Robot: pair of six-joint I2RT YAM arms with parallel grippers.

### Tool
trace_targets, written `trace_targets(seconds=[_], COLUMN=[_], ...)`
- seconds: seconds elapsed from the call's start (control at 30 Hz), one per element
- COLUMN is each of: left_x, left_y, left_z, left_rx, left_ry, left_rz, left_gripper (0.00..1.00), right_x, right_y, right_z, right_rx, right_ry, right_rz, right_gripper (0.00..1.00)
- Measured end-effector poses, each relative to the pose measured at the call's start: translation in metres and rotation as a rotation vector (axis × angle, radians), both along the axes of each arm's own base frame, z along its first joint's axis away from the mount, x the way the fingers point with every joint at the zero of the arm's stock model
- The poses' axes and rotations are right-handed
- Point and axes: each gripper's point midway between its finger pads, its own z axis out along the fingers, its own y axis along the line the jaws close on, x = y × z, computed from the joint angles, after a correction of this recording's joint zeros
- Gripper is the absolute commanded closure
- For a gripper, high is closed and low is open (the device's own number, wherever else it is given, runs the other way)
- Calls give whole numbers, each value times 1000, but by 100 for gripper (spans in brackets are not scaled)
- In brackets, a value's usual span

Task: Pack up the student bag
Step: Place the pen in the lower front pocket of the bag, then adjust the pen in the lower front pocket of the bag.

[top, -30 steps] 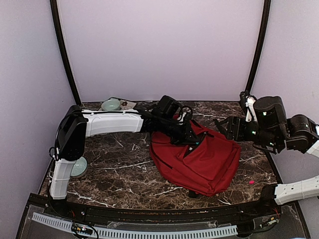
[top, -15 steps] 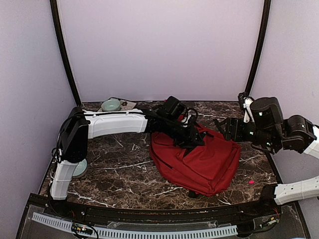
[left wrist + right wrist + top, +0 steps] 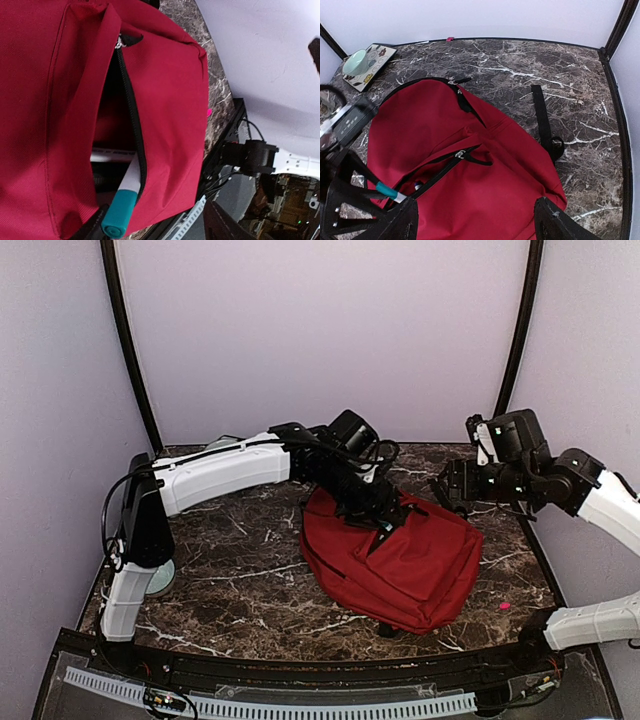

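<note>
Beneath left claw [image 3: 385, 517]: student bag [image 3: 425, 575] | grip unclear | right claw [image 3: 447, 487] spread, off bag

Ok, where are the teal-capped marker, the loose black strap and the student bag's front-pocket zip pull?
teal-capped marker [image 3: 119, 217]: left wrist view, on the teal cap.
loose black strap [image 3: 541, 117]: right wrist view, midway along it.
front-pocket zip pull [image 3: 461, 154]: right wrist view, on the slider.

The marker [image 3: 124, 197] is hiding most of its white body inside the student bag [image 3: 170, 110] pocket (lower middle); the right gripper [image 3: 477, 220] fingers [image 3: 560, 222] are getting clipped by the bottom edge.
</note>
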Motion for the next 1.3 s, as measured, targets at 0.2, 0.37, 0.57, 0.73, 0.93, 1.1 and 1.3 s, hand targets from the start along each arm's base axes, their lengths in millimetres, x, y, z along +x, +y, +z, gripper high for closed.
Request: trace_targets(seconds=[0.2,0.37,0.57,0.73,0.93,1.1,1.3], left_x=[-6,-5,-5,-10,-5,12,21], left_y=[24,31,11,0,-5,10,24], left_z=[-13,-9,9,14,1,4,38], left_rx=[131,162,105,72,105,180,171], left_ry=[-35,-91,-146,-155,-169,-253,-341], left_rz=[-20,-25,-43,-74,-83,-6,41], left_gripper=[28,27,27,27,29,28,32], right_x=[32,47,59,65,71,72,71], right_y=[-17,-9,2,1,-8,-12,-13], right_z=[-17,-41,-39,-32,-34,-34,-36], right_rx=[32,52,68,72,56,47,45], right_ry=[88,181,197,170,173,171,179], right_rz=[-2,59,116,124,109,106,103], right_gripper=[22,22,21,21,21,21,21])
